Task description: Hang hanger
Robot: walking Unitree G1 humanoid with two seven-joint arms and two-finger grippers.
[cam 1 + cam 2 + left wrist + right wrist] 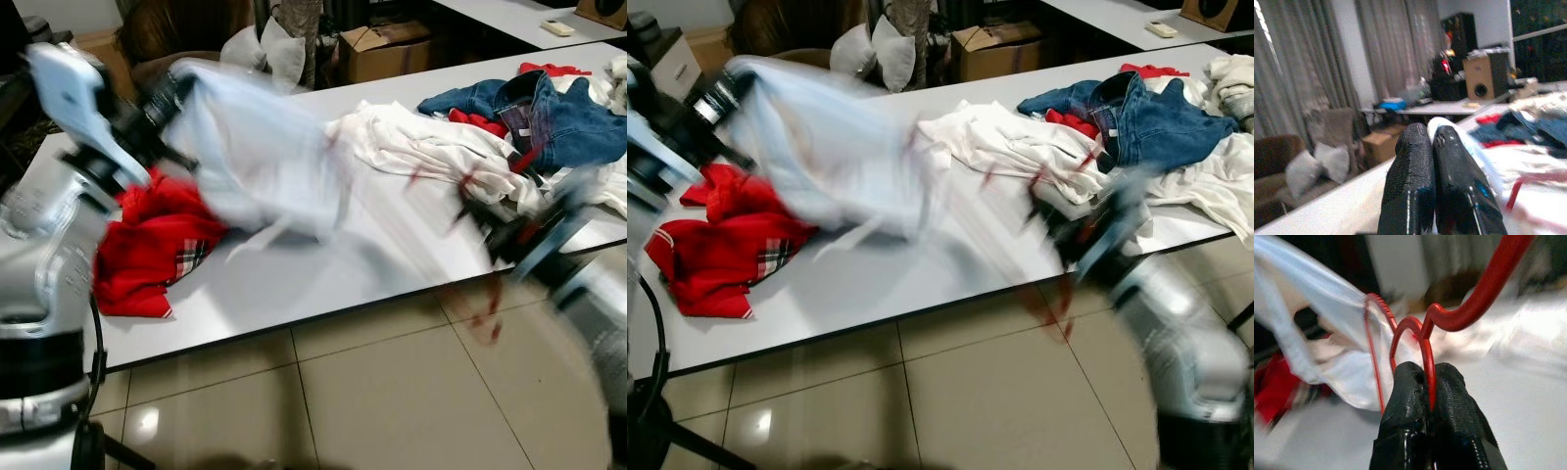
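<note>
Arms reach out over the white table (pixel 323 284), both blurred. The right gripper (pixel 1429 382), low at the table's near edge, has its fingers pinched tight on the red hanger (pixel 1469 308), whose wire runs up between the pads. The left gripper (pixel 1431 142), raised at the far left, is closed on a fold of the pale blue shirt (pixel 255 157), which stretches between the arms above a red garment (pixel 147 255). White clothes (pixel 421 147) and jeans (pixel 558 113) lie heaped beyond.

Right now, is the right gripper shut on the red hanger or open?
Shut. In the right wrist view the right gripper has both fingers pressed together around the red hanger wire.
</note>
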